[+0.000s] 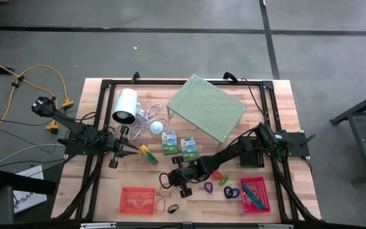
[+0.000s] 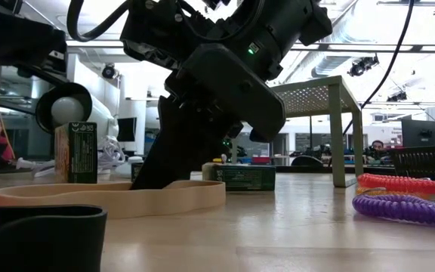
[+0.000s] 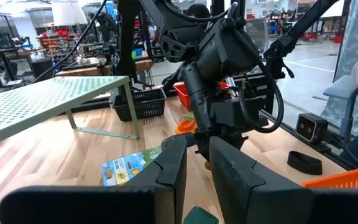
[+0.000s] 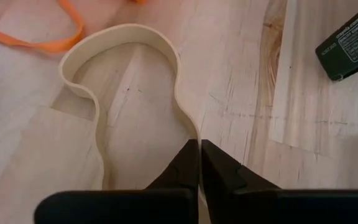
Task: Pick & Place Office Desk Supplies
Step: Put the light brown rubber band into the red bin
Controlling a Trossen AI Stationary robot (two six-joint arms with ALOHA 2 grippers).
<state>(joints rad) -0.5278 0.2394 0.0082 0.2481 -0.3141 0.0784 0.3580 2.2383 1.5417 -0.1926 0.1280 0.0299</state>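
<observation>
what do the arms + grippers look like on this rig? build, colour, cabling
Both arms are dark, nearly black, built of chunky jointed segments. The right arm has a small green indicator light on its blocky wrist housing and black cables looping along it. Each gripper, left gripper and right gripper, has two flat, wedge-shaped black fingers.

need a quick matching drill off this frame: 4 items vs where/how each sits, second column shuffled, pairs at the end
Items:
1. tan rubber band
2. red basket
3. pink basket
4. yellow-and-green box

States:
A. near table edge, on the left arm's side
B. at the left gripper's tips
C. near table edge, on the right arm's side
D. pinched at one side by the shut right gripper

Pairs: 1-D, 2-A, 3-C, 4-B
</observation>
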